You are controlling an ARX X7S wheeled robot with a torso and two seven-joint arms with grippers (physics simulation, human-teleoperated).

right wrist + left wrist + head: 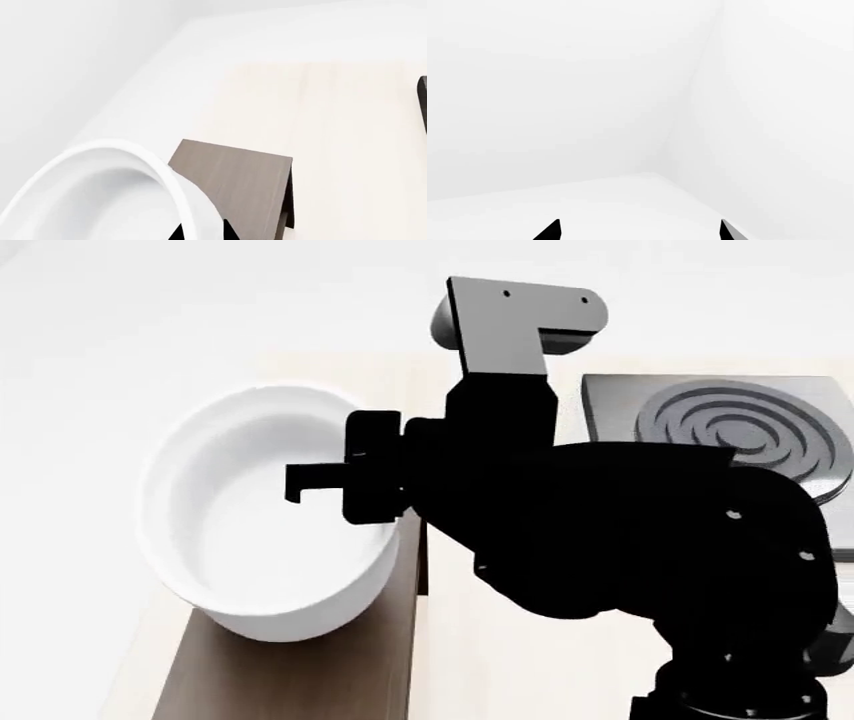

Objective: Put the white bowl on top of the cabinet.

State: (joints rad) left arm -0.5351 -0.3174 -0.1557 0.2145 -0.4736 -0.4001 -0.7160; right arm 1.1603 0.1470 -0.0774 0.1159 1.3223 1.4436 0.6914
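The white bowl [254,540] is over the grey-brown wood-grain top of the cabinet [307,680], covering most of its far part. I cannot tell whether it rests on the top. My right gripper [334,485] is shut on the bowl's rim, with one finger inside the wall and one outside. In the right wrist view the gripper [200,234] straddles the bowl's [133,200] thick rim, with the cabinet [240,185] just beyond. My left gripper [639,231] is open, facing only white walls, and does not show in the head view.
The square dark grey stove plate [734,430] with concentric rings lies on the light wood table [333,110] to the right of the cabinet. My black right arm [641,540] hides the space between them. A dark edge [422,100] shows at the right wrist view's border.
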